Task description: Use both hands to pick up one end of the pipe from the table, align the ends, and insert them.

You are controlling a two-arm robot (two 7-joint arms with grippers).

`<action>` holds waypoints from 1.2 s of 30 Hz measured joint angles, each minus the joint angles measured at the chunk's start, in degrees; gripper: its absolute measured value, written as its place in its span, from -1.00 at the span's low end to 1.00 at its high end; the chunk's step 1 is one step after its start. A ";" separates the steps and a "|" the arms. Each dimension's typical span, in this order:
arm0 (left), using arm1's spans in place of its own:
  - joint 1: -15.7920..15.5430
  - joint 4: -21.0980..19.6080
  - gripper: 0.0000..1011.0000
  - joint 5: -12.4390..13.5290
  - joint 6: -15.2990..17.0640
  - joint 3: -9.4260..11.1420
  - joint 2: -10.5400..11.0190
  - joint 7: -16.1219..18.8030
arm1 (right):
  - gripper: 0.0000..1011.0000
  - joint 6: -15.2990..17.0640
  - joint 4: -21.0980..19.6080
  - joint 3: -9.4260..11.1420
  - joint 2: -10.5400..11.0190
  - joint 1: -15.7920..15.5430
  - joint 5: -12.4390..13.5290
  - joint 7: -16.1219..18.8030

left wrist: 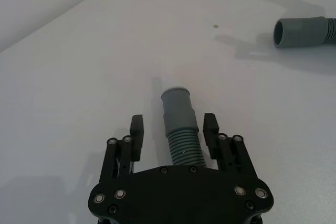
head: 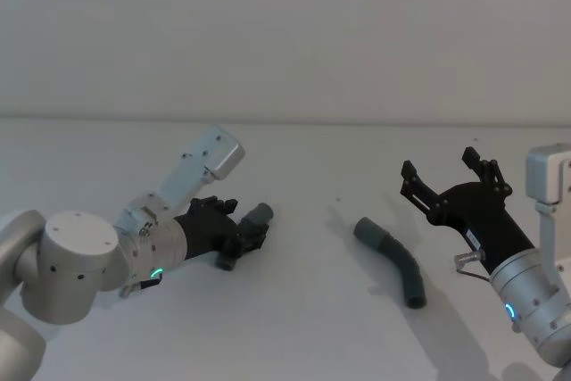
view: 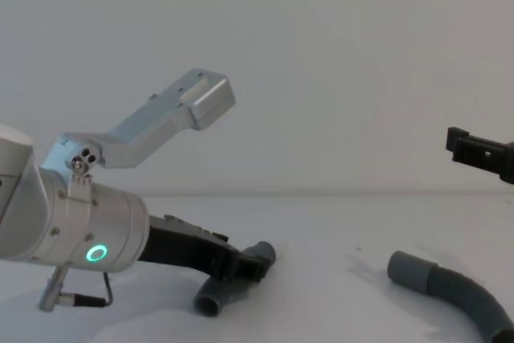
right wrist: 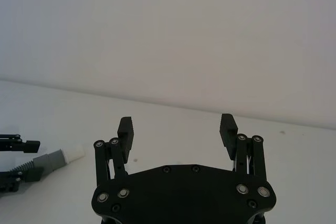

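Left pincer (head: 245,229) straddles the short hose piece (head: 261,213) on the white table (head: 312,327), left of centre; right pincer (head: 439,165) hangs wide open and empty, right of the longer hose piece (head: 397,260). Left wrist: fingers (left wrist: 137,135) flank the ribbed hose, slim gaps either side. Right wrist: jaws spread, nothing between. Chest: hoses lie well apart.

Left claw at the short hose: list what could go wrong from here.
1. The left claw straddles the short hose on its ribs, with gaps either side. Closing there could roll the flexible piece and tilt its cuff.
2. The right claw hangs open, off the longer hose. Unheld, that piece would likely slide along the table if pushed.
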 joint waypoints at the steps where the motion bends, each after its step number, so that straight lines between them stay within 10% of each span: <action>1: -0.01 0.01 0.34 0.01 0.01 0.00 -0.01 0.00 | 0.97 0.00 0.00 0.00 0.00 0.00 0.00 0.00; 14: -0.06 0.09 -0.35 0.08 0.07 0.00 -0.08 0.01 | 0.97 0.00 0.00 0.00 0.00 0.00 0.00 0.00; 29: -0.06 0.09 -0.37 0.09 0.12 0.00 -0.11 0.02 | 0.97 0.00 0.00 0.00 0.00 0.00 0.00 0.00; 36: -0.06 0.10 0.02 0.09 0.15 0.00 -0.11 0.01 | 0.97 0.00 0.00 0.00 0.00 0.00 0.00 0.00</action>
